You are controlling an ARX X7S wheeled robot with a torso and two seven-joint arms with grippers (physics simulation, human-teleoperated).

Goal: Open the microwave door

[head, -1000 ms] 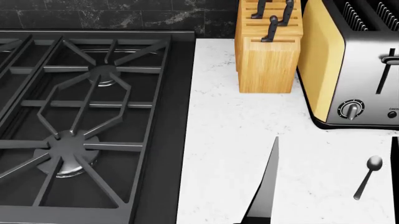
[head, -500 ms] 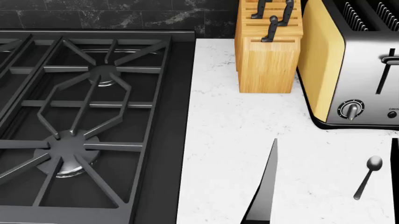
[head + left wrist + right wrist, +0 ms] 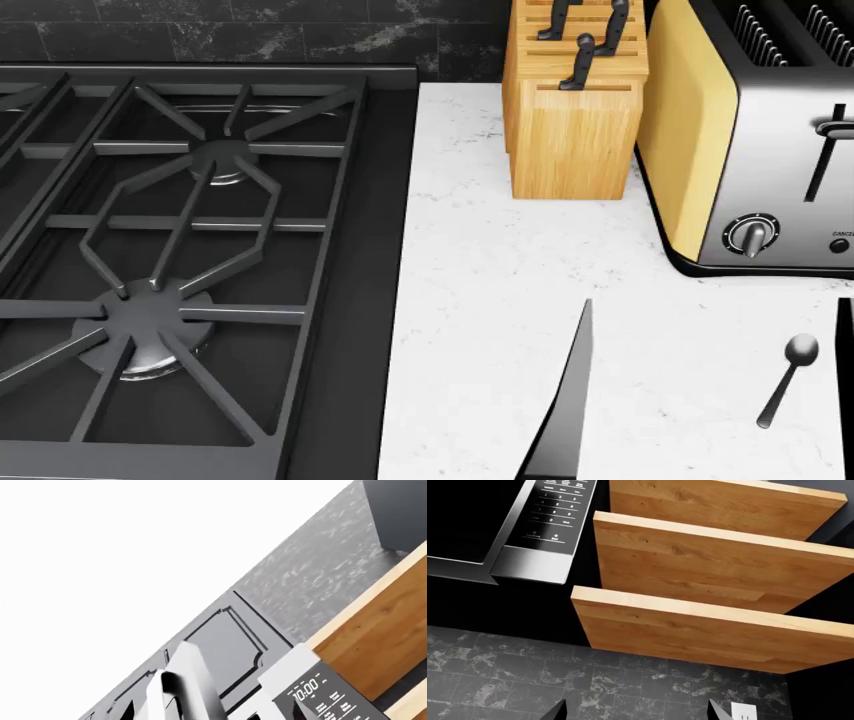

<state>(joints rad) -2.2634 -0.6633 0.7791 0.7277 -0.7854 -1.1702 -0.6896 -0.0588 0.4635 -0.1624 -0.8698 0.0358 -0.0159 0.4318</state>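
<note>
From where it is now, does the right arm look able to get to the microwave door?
Probably yes. The right wrist view shows the microwave above, with nothing between; the wooden shelves sit off to its side.

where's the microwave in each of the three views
Head view: not in it; the stove, knife block, toaster and a spoon show.
Left wrist view: the microwave sits at the bottom edge, its clock display lit, beside a wooden shelf.
Right wrist view: the microwave fills the upper left corner, keypad showing.
Shared landmark: the wooden shelves next to it.

Gripper (image 3: 637,711) fingertips (image 3: 557,711) — dark, pointed.
</note>
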